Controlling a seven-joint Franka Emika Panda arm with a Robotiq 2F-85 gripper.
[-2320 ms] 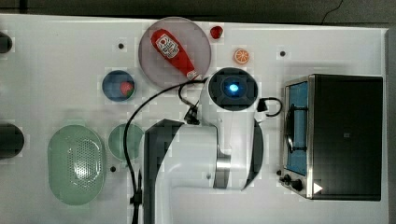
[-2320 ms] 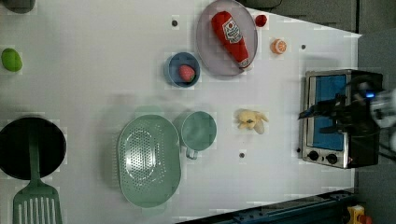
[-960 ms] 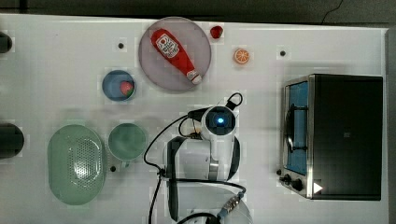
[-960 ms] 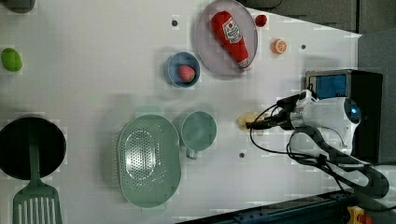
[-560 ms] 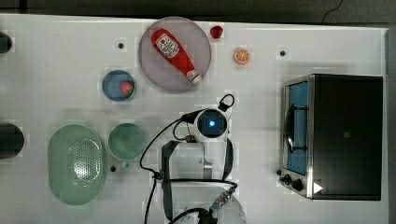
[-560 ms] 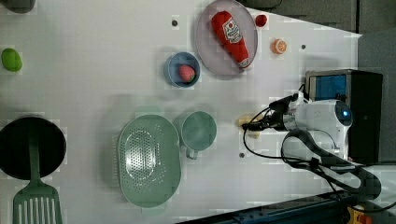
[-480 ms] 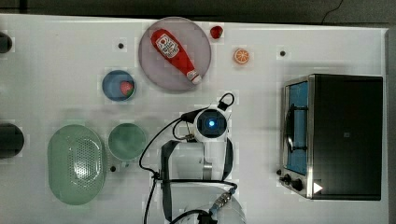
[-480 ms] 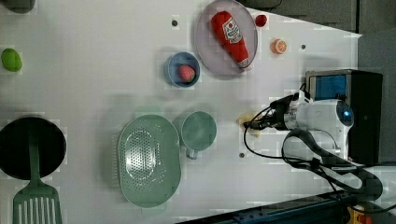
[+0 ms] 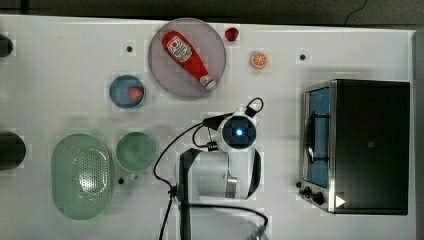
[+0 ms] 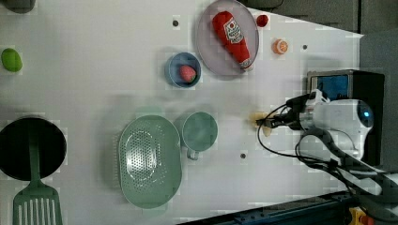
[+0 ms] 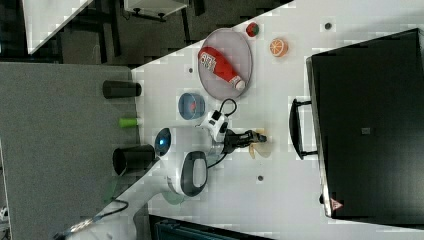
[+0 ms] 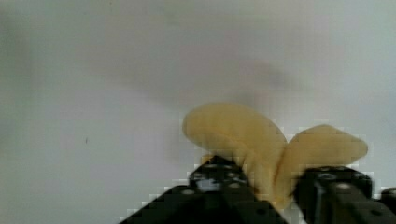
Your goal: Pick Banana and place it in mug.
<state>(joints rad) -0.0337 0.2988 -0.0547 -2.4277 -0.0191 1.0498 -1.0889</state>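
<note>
Here the banana sits between the claw's fingers.

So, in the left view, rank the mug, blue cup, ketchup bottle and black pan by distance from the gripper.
From the gripper, at the banana:
1. Mug, toward the left view's left.
2. Ketchup bottle, up on its plate; blue cup, up-left. Too close to call.
3. Black pan, far left.

Yellow banana lies apart from mint mug.
</note>
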